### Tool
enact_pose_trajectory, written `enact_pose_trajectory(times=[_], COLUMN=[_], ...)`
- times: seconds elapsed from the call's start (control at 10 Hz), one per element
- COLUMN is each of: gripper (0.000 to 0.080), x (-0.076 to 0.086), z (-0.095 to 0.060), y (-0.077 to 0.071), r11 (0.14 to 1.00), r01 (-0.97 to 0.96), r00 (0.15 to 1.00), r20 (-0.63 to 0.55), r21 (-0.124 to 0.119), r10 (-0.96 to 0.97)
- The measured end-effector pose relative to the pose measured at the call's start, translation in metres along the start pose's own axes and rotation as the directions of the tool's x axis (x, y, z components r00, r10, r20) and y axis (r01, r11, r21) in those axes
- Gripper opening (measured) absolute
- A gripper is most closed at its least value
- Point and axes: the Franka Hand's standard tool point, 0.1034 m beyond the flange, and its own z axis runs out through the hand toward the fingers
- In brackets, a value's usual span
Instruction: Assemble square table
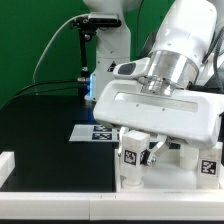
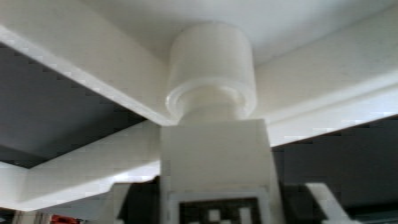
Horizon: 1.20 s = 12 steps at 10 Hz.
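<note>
In the exterior view my gripper point(image 1: 148, 152) reaches down from the wide white hand over the square table's white top point(image 1: 165, 188), at the front right. Its fingers stand on either side of a white block leg point(image 1: 131, 157) with a black-and-white tag. Another tagged leg point(image 1: 208, 166) stands at the exterior view's right. In the wrist view my gripper point(image 2: 221, 192) is shut on that leg point(image 2: 214, 150), with dark pads against both its sides. The leg's round end point(image 2: 214, 70) meets the tabletop point(image 2: 311, 25), between raised ribs.
The marker board point(image 1: 93, 132) lies on the black table surface just beyond the tabletop. A plain white bar point(image 1: 8, 166) sits at the front on the exterior view's left. A camera stand with cables point(image 1: 103, 40) rises at the back.
</note>
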Motion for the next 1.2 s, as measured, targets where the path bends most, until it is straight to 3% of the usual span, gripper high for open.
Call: enact_pose_trajectory(times=[0.1,0.2,0.3,0.4,0.5,0.9,1.2], gripper=[0.0281,0.0466,0.0466,0.0606,0.0637,0.0649,0.0649], x=[0.0,0.0,0.0,0.0,0.001,0.031,0.063], z=[0.0,0.0,0.0,0.0,0.0,-0.012,-0.022], y=[0.0,0.0,0.0,0.0,0.001,-0.004,-0.003], r11=[1.0,1.0,1.0,1.0,1.0,1.0,1.0], r01=[0.001,0.001,0.002,0.002,0.005,0.01,0.011], r00=[1.0,1.0,1.0,1.0,1.0,0.998,0.968], r20=[0.0,0.0,0.0,0.0,0.0,0.056,0.25], r21=[0.0,0.0,0.0,0.0,-0.001,-0.006,-0.019], r10=[-0.001,-0.001,-0.002,-0.002,-0.005,-0.01,-0.006])
